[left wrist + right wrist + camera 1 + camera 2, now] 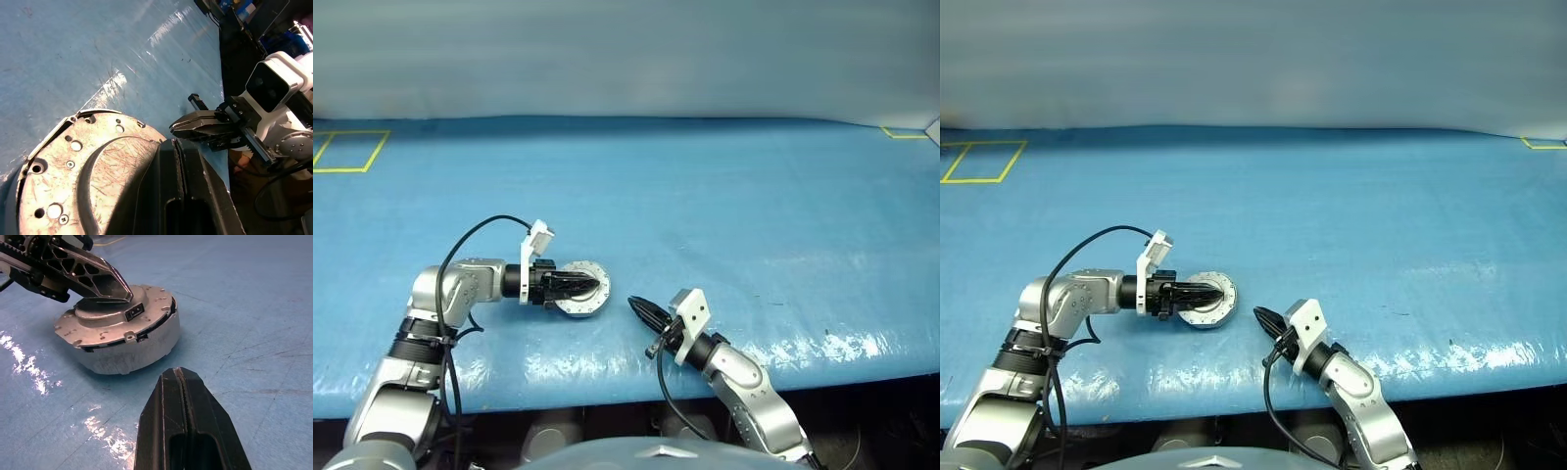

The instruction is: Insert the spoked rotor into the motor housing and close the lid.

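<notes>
Already the lid (110, 320) sits on the housing (129, 352), lower left of frame; the left gripper (124, 294), pressed together, could skid off and shove it. The right gripper (636, 305) is pressed together too.

1. You've got bright, even overhead light on the blue surface (724, 196).
2. White glare streaks run along its near edge.
3. Shadows are soft and short under the lid (117, 316).
4. Your wrist views show the near tool fingers (188, 431) fairly sharply.
</notes>
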Controlling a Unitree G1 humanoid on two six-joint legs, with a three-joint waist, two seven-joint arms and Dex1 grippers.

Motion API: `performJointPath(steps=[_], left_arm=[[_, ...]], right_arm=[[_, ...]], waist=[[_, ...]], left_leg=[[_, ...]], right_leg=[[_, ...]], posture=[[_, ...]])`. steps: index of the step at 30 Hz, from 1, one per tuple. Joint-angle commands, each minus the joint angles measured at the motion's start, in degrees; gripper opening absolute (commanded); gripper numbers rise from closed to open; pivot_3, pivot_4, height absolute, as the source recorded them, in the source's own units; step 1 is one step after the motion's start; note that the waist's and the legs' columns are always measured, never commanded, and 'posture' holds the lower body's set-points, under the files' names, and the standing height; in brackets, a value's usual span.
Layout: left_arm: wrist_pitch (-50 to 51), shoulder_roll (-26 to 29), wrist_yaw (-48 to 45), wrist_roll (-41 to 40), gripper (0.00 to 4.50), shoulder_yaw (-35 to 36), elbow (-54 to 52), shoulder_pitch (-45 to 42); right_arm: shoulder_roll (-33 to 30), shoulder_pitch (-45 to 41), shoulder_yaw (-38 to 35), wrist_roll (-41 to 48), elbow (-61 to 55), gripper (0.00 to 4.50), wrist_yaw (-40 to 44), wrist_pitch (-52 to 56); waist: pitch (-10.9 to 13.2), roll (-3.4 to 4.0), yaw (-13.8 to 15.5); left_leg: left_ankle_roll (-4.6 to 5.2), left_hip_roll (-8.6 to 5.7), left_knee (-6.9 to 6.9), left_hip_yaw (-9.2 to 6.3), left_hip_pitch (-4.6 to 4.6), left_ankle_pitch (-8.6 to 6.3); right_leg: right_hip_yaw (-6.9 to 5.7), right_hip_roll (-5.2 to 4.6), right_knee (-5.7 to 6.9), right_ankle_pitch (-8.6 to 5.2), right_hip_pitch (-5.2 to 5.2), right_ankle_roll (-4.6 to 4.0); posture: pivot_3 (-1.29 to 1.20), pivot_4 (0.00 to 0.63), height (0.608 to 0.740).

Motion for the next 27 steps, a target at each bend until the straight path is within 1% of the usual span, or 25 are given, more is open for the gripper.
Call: performJointPath(steps=[1,4,7,9,11,15,18,21,23,27], left_arm=[[-1.42,-0.78,2.48,0.52,0.01,0.92,-0.29,1.44],[-1.99,-1.38,3.18,-0.54,0.01,2.15,-1.72,2.51],[-5.87,-2.62,4.36,-2.44,0.01,5.97,-5.86,4.43],[-11.91,-5.12,6.47,-3.35,0.01,9.9,-10.01,6.76],[-19.12,-7.09,8.66,-2.09,0.01,12.5,-15.08,10.34],[-27.08,-8.38,11.36,0.18,0.01,13.82,-21.49,16.22],[-33.97,-9.99,14.35,2.31,0.0,14.86,-27.3,23.82],[-39.22,-11.49,15.54,2.87,0.0,15.48,-31.11,30.76],[-39.95,-12.63,18.06,2.78,0.0,15.68,-32.78,35.1],[-48.09,-14.83,22.13,9.79,0.0,13.97,-33.54,42.36]], right_arm=[[0.87,-1.49,-2.17,0.54,-3.63,0.0,-2.57,1.97],[1.61,-2.75,-3.52,2.04,-5.77,0.0,-4.42,5.95],[0.85,-4.21,-3.73,5.16,-9.84,0.0,-3.2,10.38],[0.28,-5.25,-3.07,6.12,-12.28,0.0,-2.69,12.79],[-0.57,-6.59,-1.58,6.23,-14.36,0.0,-2.13,15.48],[-0.54,-8.38,-0.23,6.39,-16.22,0.0,-2.67,18.64],[2.2,-11.4,0.19,8.27,-15.29,0.54,-3.95,22.08],[2.85,-14.45,2.13,6.2,-13.42,1.54,-4.25,23.48],[3.28,-16.54,3.44,5.48,-12.15,2.22,-4.4,24.8],[4.06,-20.45,5.99,3.91,-9.21,3.53,-4.08,26.19]], waist=[[-0.02,0.03,0.02],[-0.05,0.08,0.04],[-0.06,0.1,0.0],[-0.06,0.1,0.1],[-0.06,0.09,0.29],[-0.06,0.1,0.49],[-0.06,0.1,0.33],[-0.06,0.1,0.35],[-0.06,0.09,0.61],[-0.07,0.09,0.71]], left_leg=[[0.0,0.0,0.0,0.0,0.01,0.0],[0.0,0.01,0.02,0.0,0.03,0.0],[0.0,0.02,0.02,-0.03,0.03,0.01],[0.01,0.03,0.0,-0.05,-0.01,0.0],[0.01,0.04,-0.03,-0.08,-0.05,0.0],[0.02,0.03,-0.22,0.02,-0.02,-0.01],[0.02,0.05,-0.28,0.09,-0.01,-0.01],[0.03,0.06,-0.34,0.17,0.01,-0.01],[0.03,0.06,-0.33,0.24,0.01,-0.01],[0.04,0.04,-0.32,0.29,-0.01,-0.01]], right_leg=[[0.0,0.0,0.0,0.0,0.01,0.0],[0.03,-0.01,0.01,0.0,0.02,-0.01],[0.09,-0.02,0.01,0.01,-0.01,-0.02],[0.12,-0.03,-0.02,0.01,-0.07,-0.02],[0.12,-0.06,-0.1,0.02,-0.08,-0.04],[0.17,-0.31,-0.17,0.0,-0.1,-0.09],[0.19,-0.34,-0.19,-0.01,-0.15,-0.11],[0.23,-0.34,-0.2,-0.02,-0.16,-0.14],[0.16,-0.26,-0.22,-0.03,-0.13,-0.15],[0.15,-0.18,-0.23,-0.04,-0.12,-0.14]], posture=[[0.0,0.15,0.74],[0.0,0.15,0.74],[0.0,0.15,0.74],[0.0,0.15,0.74],[0.0,0.15,0.74],[0.0,0.15,0.74],[0.0,0.15,0.74],[0.0,0.15,0.74],[0.0,0.15,0.74],[0.0,0.15,0.74]])
